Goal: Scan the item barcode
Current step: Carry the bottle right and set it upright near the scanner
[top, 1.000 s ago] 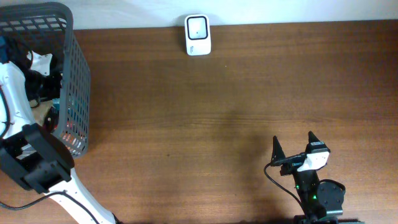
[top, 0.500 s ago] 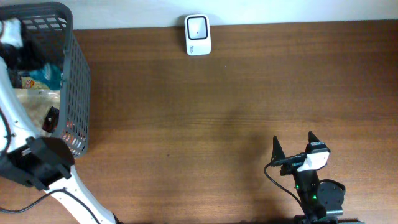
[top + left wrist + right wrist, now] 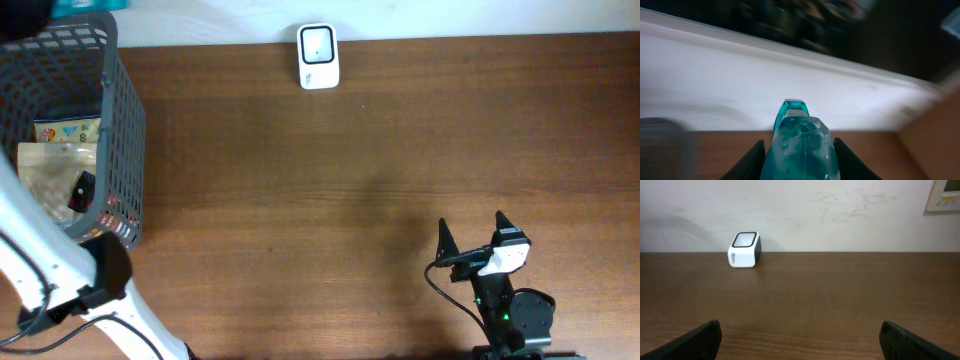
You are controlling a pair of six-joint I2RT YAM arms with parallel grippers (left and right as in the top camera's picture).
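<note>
Teal packet (image 3: 800, 135) gripped by left gripper (image 3: 799, 156) beside basket (image 3: 125, 150); right gripper (image 3: 471, 226) wide; scanner (image 3: 318, 56) apart

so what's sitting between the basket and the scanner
Nothing: the overhead view shows only bare wooden table between the grey basket and the white scanner.

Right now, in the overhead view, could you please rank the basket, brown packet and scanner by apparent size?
1. Basket: largest by far.
2. Brown packet: partly hidden by the basket wall.
3. Scanner: smallest.
</note>
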